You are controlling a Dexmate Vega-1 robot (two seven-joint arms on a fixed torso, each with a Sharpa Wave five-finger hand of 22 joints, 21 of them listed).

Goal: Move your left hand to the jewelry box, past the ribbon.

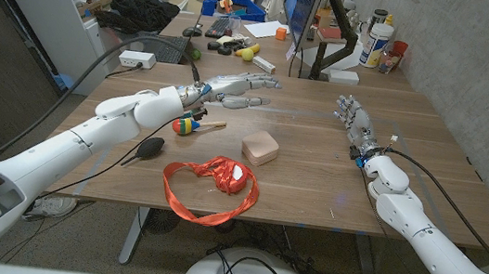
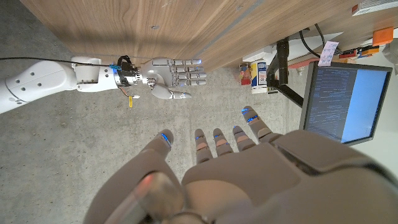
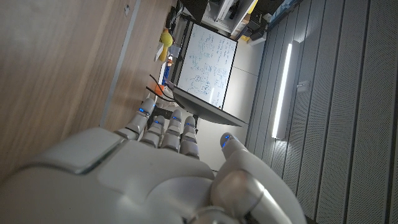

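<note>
Nearest the head camera lies the red satin ribbon [image 1: 210, 187], a loose loop with a crumpled knot at its far side, resting on the wooden bench [image 1: 314, 178] close to the front edge. Just beyond the knot, slightly toward the robot's right, sits the small pinkish-tan jewelry box [image 1: 260, 146], a rounded square block, apart from the ribbon and untouched.

The left hand [image 1: 239, 90] hovers over the far part of the bench, well beyond the box and farther back than the ribbon, its fingers stretched out and spread, holding nothing. In the left wrist view that hand [image 2: 217, 162] shows the same extended, empty fingers. Under the left forearm lie a small red-and-yellow wooden maraca [image 1: 188, 125] and a black rubber bulb blower [image 1: 146, 150]. The right hand [image 1: 353, 119] stands near the right far side of the bench, fingers apart and empty; the left wrist view shows it [image 2: 173, 76] the same way.

Judging from the layout, the left hand has overshot toward the back and would need to come back toward the front and the robot's right to reach the box. The main risks: a low forearm sweep could knock the maraca and set it rolling, or drag the blower; descending too steeply could shove the light box toward the ribbon knot; and a path too close to the front could snag the ribbon's loop on the fingers.
</note>
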